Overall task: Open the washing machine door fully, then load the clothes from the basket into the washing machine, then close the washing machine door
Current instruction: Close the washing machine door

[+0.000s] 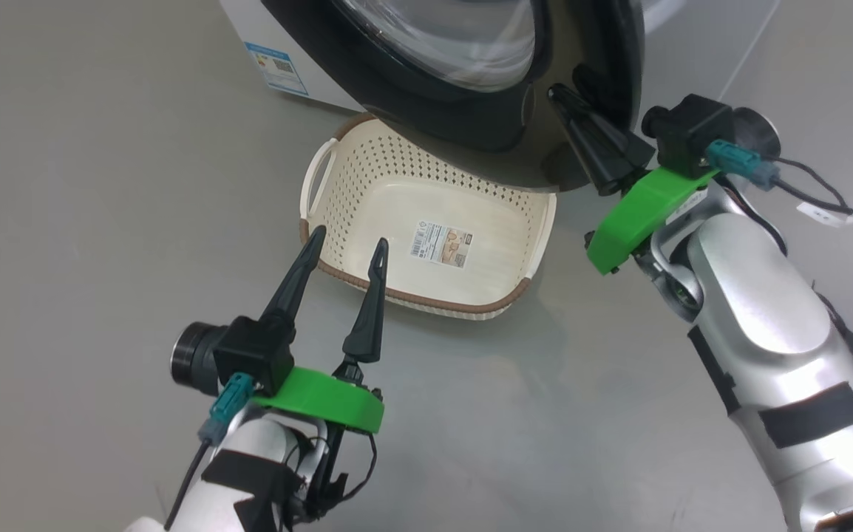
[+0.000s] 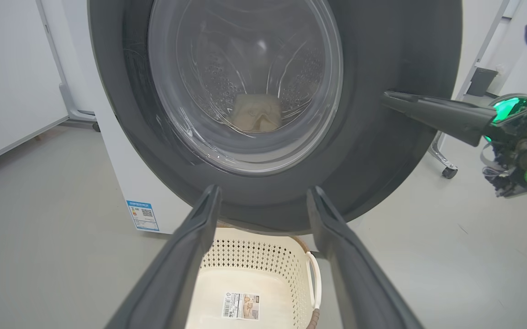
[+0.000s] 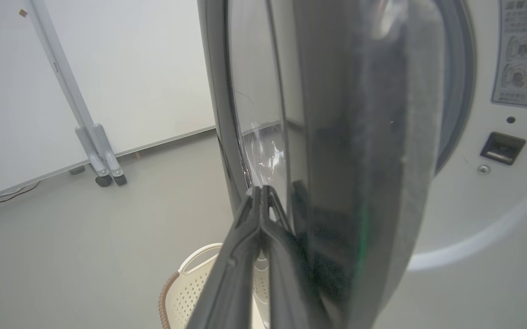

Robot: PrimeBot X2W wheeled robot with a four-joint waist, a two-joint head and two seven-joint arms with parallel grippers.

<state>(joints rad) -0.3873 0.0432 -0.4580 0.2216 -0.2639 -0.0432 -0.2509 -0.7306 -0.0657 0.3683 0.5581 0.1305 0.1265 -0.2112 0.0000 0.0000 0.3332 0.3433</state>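
**Left gripper** (image 1: pixel 349 240): two dark fingers spread wide, nothing between them. In the head view the tips hang over the near left corner of the basket (image 1: pixel 426 299). In its own wrist view it (image 2: pixel 264 192) points at the lower part of the washing machine door (image 2: pixel 382 55).

**Right gripper** (image 1: pixel 558 94): fingers pressed together, holding nothing. The tips (image 3: pixel 261 188) sit at the door's glossy black rim, on its outer face near the edge of the glass. Whether they actually touch it cannot be told. The left wrist view shows it (image 2: pixel 387 96) reaching in from the right to the same rim. Behind the fingers come a green mount, a black camera block and a silver forearm.

**Door** (image 1: pixel 471 118): round, with a black rim and a bulging clear glass. It stands ajar and appears nearly edge-on in the right wrist view (image 3: pixel 336 137), and its lower rim overhangs the far end of the basket.

**Clothes** (image 2: pixel 256 114): a pale cream heap low in the steel drum, seen through the door glass.

**Basket**: cream, with perforated walls, a brown rim and white handles. It stands on the floor in front of the machine, and a label sticker (image 1: pixel 441 245) shows on its bottom.

**Washing machine** (image 2: pixel 126 183): white, with a blue label (image 1: pixel 276 68) at its lower front corner. A latch slot (image 3: pixel 502 147) lies exposed beside the door.

**Floor** (image 1: pixel 101 258): plain grey.
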